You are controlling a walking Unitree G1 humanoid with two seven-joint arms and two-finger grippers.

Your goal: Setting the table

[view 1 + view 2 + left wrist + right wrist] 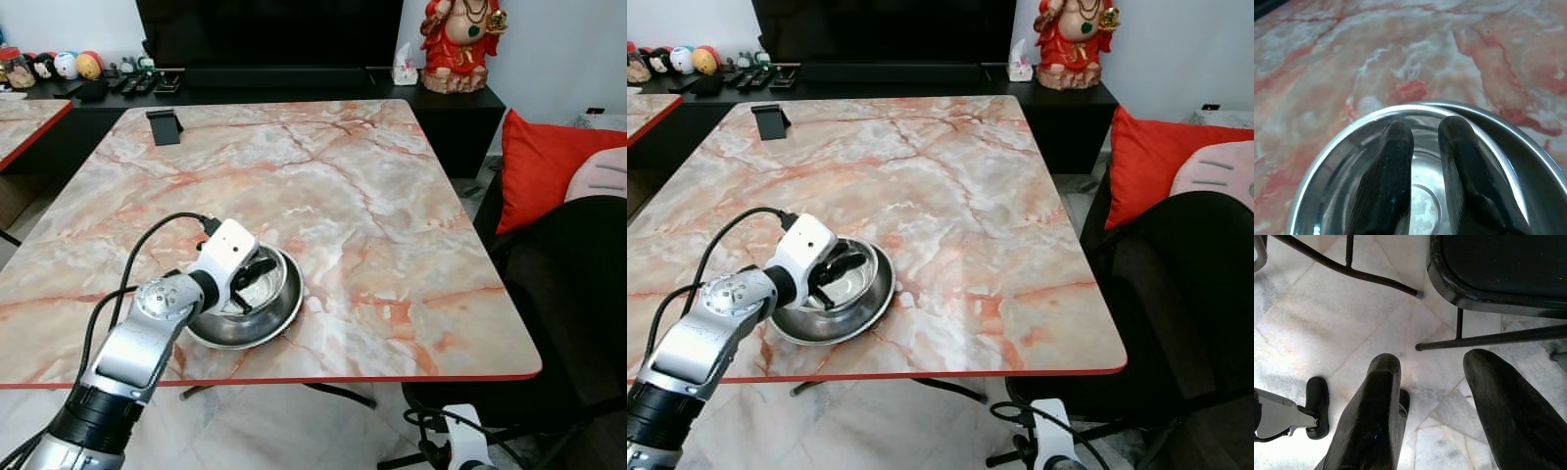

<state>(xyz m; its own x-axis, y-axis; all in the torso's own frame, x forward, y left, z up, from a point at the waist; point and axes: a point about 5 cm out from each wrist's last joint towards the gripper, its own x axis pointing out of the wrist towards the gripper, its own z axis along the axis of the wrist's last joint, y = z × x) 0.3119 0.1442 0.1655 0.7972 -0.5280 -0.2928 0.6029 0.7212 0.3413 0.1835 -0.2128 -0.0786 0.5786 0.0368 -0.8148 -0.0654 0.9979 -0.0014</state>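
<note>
A shiny steel bowl (279, 311) sits on the marble table (343, 196), close to its front edge on the left. From the near left my left gripper (251, 284) reaches over the rim into the bowl. In the left wrist view its two black fingers (1396, 166) lie side by side over the bowl's floor (1422, 205). A narrow gap is between them and nothing shows in it. A second rim line (1508, 132) hints at a second bowl nested below. My right gripper (1432, 362) hangs open above the floor, low at the right.
A black phone stand (164, 125) stands at the table's far left. A black chair (578, 294) with a red cushion (544, 166) is by the table's right side. Chair legs (1484, 339) cross the tiled floor under the right arm. A dark TV console (294, 83) runs along the back.
</note>
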